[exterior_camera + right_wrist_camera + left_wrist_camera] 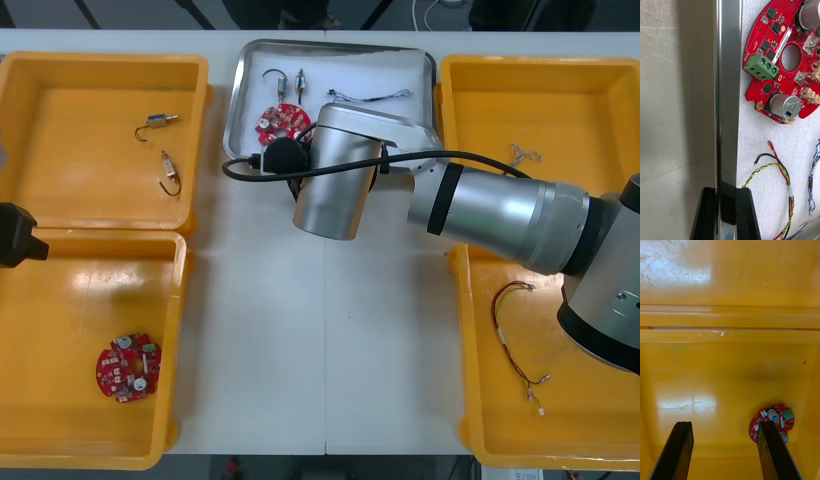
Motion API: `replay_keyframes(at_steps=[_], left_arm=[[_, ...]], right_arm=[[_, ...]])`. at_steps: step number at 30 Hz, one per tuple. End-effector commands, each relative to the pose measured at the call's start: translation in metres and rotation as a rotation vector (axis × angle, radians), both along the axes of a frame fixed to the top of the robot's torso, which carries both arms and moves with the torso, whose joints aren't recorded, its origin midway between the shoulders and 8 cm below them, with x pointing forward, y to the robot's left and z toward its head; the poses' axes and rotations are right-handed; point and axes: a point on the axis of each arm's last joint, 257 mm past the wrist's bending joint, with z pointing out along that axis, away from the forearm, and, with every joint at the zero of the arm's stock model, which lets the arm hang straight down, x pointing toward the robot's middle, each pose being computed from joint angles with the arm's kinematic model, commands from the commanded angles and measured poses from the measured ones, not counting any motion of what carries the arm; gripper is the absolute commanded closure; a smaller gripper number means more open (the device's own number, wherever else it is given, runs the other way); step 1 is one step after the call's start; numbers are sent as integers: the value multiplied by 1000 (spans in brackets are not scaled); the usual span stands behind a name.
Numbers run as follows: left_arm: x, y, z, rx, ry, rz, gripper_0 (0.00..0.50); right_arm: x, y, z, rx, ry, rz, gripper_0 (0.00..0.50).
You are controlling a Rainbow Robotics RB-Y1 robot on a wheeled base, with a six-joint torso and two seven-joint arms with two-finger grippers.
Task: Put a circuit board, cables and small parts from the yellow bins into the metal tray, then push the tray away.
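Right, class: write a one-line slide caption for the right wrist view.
Right gripper grips the rim of the metal tray; circuit board and red and yellow cable lie inside.

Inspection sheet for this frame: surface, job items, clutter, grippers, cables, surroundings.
Surface: light table carrying four yellow bins and the tray.
Job's things: metal tray at far middle, white inside, holds a circuit board and small metal parts; spare board in near left bin; two loose parts in far left bin.
Clutter: nothing seen.
Grippers: right gripper shut on the tray's near rim; left gripper open above near left bin.
Cables: red and yellow cable and blue and white cable in tray; others in the right bins.
Surroundings: dark legs and a white cord on the floor beyond the table's far edge.
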Motion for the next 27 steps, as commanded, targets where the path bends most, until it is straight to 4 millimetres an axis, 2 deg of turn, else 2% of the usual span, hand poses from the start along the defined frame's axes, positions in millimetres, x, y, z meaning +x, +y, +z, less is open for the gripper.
replay_keyframes(at_steps=[1, 10, 19, 20, 21, 23, 24, 27], left_arm=[[-5, 18, 12, 75, -18, -20, 0], [-5, 18, 12, 75, -18, -20, 0], [-5, 18, 12, 75, -18, -20, 0], [-5, 18, 12, 75, -18, -20, 0], [-5, 18, 12, 75, -18, -20, 0], [-5, 18, 12, 75, -18, -20, 0], [-5, 18, 12, 75, -18, -20, 0], [-5, 18, 12, 75, -18, -20, 0]], right_arm=[[3, 39, 40, -7, -54, 92, 500], [4, 53, 31, -16, -68, 153, 500], [10, 43, 28, -30, -68, 135, 500], [9, 42, 27, -28, -66, 133, 393], [9, 43, 28, -29, -67, 135, 316], [10, 43, 28, -25, -67, 133, 37], [10, 43, 29, -25, -67, 133, 0], [11, 43, 32, -19, -70, 130, 0]])
